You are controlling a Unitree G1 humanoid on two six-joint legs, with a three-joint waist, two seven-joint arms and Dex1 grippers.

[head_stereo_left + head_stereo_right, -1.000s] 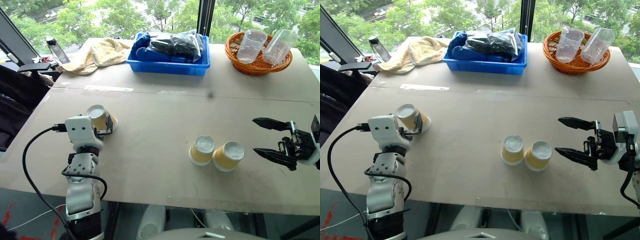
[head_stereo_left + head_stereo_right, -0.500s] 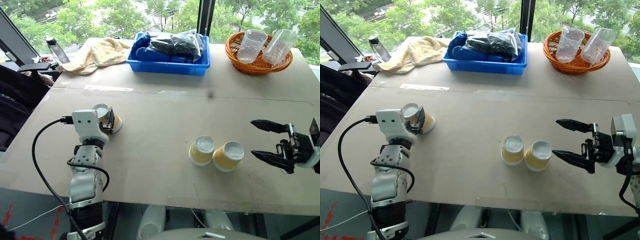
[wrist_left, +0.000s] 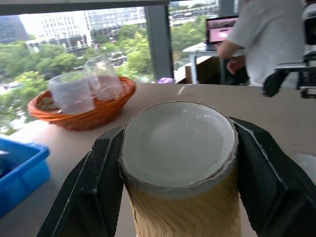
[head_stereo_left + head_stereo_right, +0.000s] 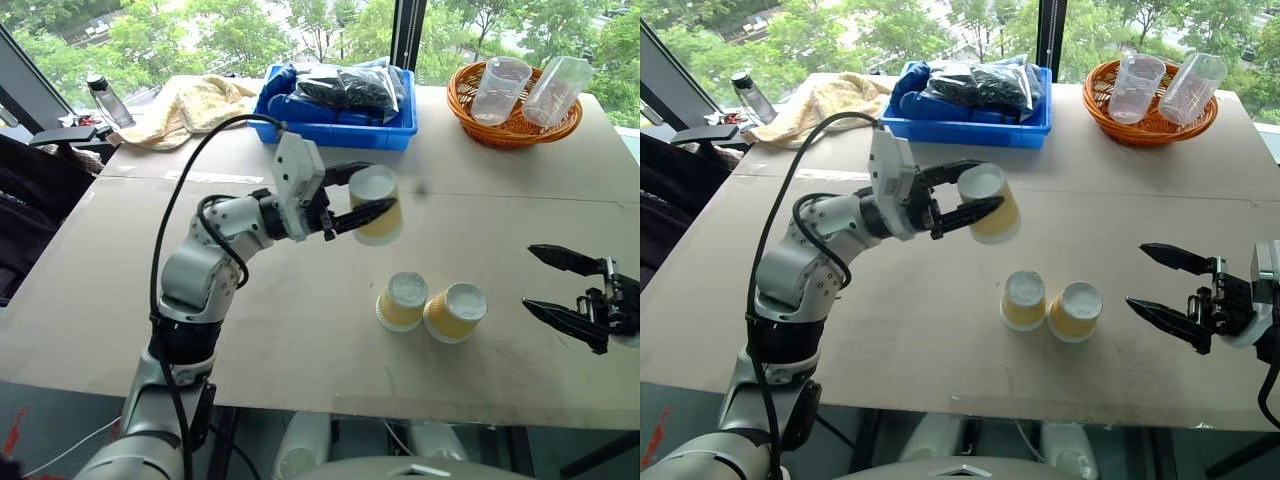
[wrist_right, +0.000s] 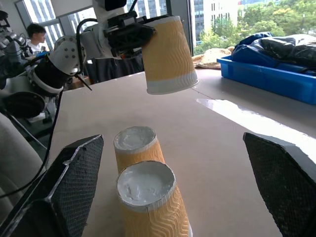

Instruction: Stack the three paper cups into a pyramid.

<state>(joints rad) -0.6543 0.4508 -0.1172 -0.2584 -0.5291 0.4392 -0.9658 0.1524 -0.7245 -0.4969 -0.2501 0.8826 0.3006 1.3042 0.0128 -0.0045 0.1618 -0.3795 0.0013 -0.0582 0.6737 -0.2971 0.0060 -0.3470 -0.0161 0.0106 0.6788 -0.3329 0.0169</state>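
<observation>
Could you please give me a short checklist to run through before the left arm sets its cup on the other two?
1. Left gripper shut on the carried cup: ok.
2. Carried cup is base-up, like the two base cups: ok, slightly tilted.
3. Base cups upright on the table, side by side: ok; whether they touch: cannot tell.
4. Carried cup over the base cups' seam: not ok, it hangs above and off to one side.
5. Right gripper open, clear of the base cups: ok.
</observation>
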